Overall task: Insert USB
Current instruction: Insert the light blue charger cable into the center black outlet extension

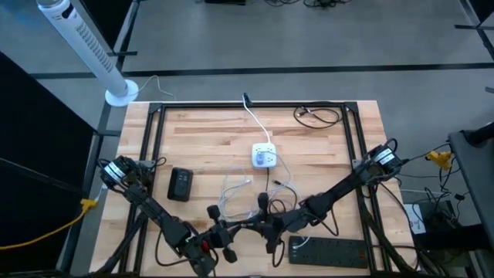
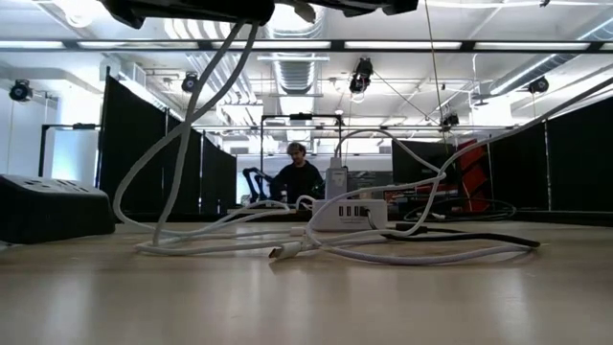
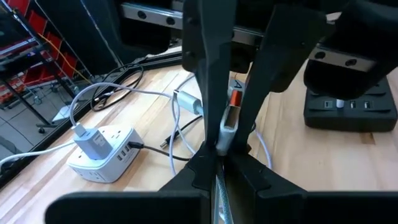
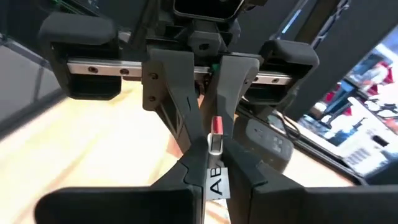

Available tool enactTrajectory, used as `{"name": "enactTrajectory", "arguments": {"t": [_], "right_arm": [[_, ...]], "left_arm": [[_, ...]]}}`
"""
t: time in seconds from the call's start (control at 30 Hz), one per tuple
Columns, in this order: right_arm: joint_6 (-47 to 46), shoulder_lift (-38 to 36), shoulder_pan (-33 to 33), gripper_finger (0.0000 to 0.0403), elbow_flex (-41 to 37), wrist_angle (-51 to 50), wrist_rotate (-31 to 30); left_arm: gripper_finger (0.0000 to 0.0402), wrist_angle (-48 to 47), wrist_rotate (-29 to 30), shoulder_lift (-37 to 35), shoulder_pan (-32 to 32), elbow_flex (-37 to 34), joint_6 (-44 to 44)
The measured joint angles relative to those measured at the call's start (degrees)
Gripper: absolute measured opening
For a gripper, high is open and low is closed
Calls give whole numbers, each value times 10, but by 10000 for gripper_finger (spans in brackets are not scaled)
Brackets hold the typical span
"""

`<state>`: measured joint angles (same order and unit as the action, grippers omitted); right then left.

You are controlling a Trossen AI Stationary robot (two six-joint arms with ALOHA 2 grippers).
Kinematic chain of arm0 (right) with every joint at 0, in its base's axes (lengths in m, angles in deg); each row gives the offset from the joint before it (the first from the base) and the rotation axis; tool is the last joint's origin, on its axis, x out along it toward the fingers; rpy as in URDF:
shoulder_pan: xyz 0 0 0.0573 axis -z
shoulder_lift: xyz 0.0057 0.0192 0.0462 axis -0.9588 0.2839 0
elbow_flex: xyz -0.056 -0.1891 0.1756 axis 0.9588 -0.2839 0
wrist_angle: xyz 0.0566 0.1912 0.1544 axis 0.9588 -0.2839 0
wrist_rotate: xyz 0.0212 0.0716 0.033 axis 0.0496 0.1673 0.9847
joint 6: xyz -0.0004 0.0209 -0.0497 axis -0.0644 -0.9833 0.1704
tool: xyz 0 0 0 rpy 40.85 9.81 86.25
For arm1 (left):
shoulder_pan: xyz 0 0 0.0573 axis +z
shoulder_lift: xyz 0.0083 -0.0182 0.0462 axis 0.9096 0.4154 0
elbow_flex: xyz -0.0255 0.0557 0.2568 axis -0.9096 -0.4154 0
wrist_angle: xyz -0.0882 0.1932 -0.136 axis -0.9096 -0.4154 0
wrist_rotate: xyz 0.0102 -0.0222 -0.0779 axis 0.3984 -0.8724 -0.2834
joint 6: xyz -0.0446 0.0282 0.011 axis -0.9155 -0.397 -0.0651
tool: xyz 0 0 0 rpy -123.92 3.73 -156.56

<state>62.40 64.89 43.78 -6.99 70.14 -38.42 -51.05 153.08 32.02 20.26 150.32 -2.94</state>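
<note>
Near the hub [image 1: 265,157], both end effectors meet over the worktop [image 1: 208,131].
Left end effector [image 3: 219,144] and right end effector [image 4: 211,144] each clamp the USB plug [image 3: 229,121], seemingly to regrip it for insertion.

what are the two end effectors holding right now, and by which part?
Both end effectors, left and right, pinch the same small USB plug from opposite sides, above the table's near edge. Which part each grips cannot be told.
</note>
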Motion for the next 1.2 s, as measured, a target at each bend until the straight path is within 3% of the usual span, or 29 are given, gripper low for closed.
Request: {"name": "enactTrajectory", "arguments": {"t": [0.2,0.37,0.5,0.6,0.8,1.2], "right_arm": [[15,-31,-8,17,3,-80,-36],[1,-35,-6,17,36,-235,-79],[-21,-34,-5,17,56,-285,-77],[-21,-34,-5,17,58,-277,-60],[-22,-33,-5,17,58,-276,-51],[-22,-33,-6,17,58,-277,-50]], "left_arm": [[74,-38,-5,0,-2,0,2],[142,-41,-4,-15,-9,9,20],[170,-38,0,-29,-12,43,23],[172,-38,-21,-28,-9,65,64],[153,-37,-138,-17,17,72,96],[100,-49,-136,-16,23,73,116]]}}
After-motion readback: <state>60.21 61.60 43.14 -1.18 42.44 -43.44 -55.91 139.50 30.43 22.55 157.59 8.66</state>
